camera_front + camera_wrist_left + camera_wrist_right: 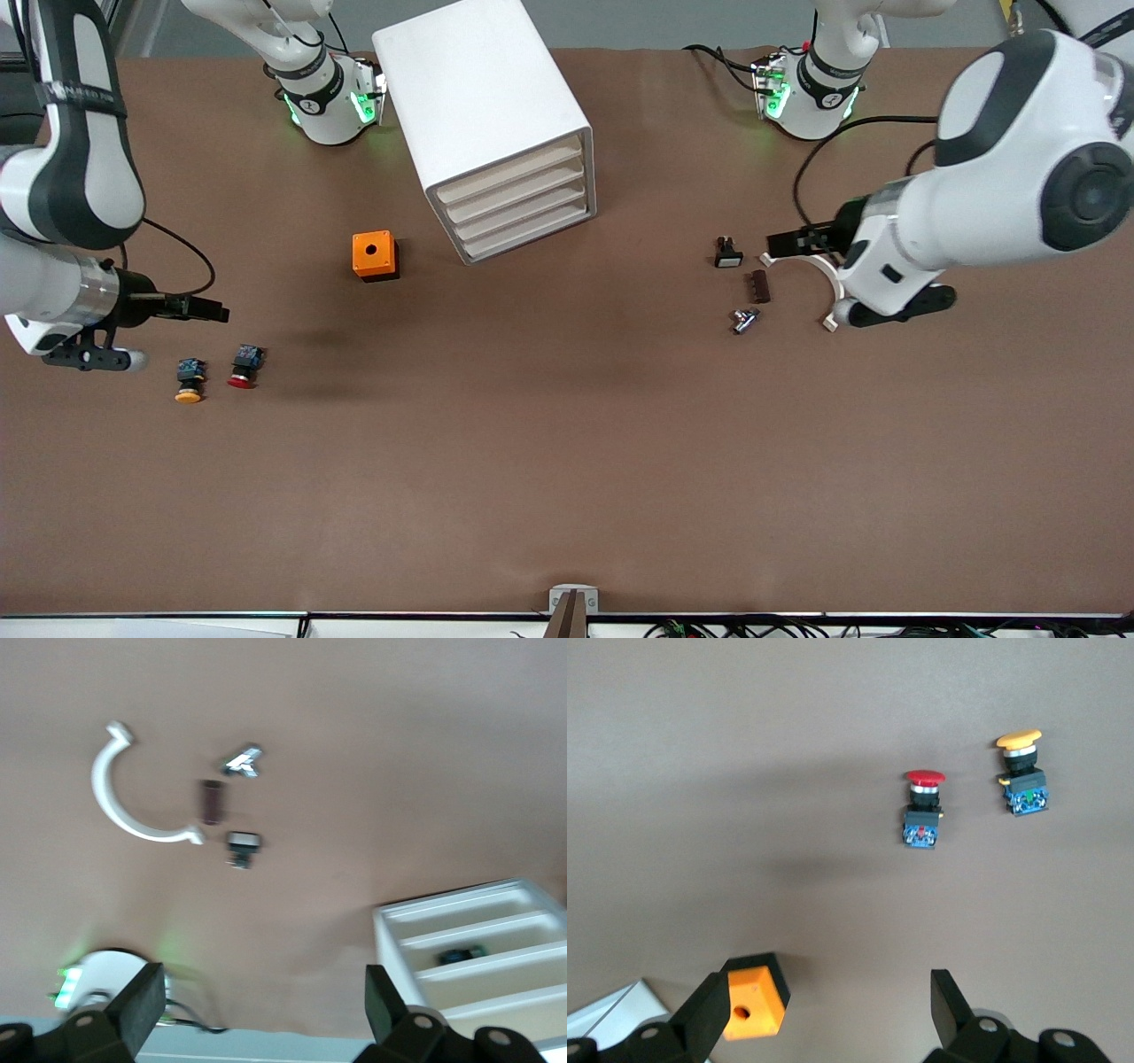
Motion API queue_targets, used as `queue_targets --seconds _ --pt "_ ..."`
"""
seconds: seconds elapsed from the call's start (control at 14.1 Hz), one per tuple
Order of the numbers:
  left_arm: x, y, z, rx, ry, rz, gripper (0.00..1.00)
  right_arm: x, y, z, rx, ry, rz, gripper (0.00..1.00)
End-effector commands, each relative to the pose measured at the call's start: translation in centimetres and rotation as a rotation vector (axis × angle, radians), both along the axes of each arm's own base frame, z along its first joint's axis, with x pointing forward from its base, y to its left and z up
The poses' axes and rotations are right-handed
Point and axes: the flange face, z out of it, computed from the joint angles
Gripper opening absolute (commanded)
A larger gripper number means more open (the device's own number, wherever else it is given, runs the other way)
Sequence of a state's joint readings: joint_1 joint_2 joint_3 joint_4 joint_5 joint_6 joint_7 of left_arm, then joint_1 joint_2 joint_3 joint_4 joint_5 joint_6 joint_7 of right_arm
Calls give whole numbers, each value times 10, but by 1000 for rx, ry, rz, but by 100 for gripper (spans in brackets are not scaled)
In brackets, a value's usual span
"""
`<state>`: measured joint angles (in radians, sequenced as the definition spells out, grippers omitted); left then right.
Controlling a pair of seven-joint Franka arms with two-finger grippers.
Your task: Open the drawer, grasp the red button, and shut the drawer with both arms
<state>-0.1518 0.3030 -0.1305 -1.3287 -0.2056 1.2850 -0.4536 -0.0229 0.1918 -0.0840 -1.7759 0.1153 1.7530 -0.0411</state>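
Note:
The red-capped button (241, 368) lies on the table toward the right arm's end; it also shows in the right wrist view (924, 811). The white drawer cabinet (496, 115) stands at the middle back, its four drawers (518, 206) looking pushed in. In the left wrist view (478, 939) a small dark blue-green thing (461, 954) shows in one drawer. My right gripper (217, 312) is open and empty (828, 1014), above the table beside the buttons. My left gripper (780, 241) is open and empty (261, 1010), over the small parts at the left arm's end.
A yellow-capped button (189, 383) lies beside the red one. An orange box with a hole (375, 255) stands beside the cabinet. A white half ring (833, 275), a black switch (727, 254), a brown piece (759, 286) and a metal piece (744, 319) lie under the left gripper.

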Motion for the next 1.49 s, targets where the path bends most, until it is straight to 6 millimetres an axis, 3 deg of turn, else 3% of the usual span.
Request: queue_targets --seconds 0.0,0.14,0.21,0.43,0.64,0.93,1.21,1.42 --pt "-19 30 3 9 -4 -97 99 -6 1 46 -1 6 -2 100" --pt "-23 76 11 -15 -24 -121 100 -12 -1 84 -32 20 20 100" --pt "-26 86 15 -28 -33 -151 99 -13 2 97 -37 23 24 100" --pt "-41 111 20 2 -51 -201 99 -9 12 106 -41 11 43 100" --pt "-69 122 19 23 -126 -240 100 -4 15 126 -47 -28 56 100" --pt "-111 168 10 -20 -265 -302 100 5 13 131 -85 -42 64 100" --pt "-106 177 29 25 -391 -291 100 6 11 136 -87 -53 61 100" --pt "-103 159 44 72 -418 -221 100 8 11 140 -108 -62 66 100"
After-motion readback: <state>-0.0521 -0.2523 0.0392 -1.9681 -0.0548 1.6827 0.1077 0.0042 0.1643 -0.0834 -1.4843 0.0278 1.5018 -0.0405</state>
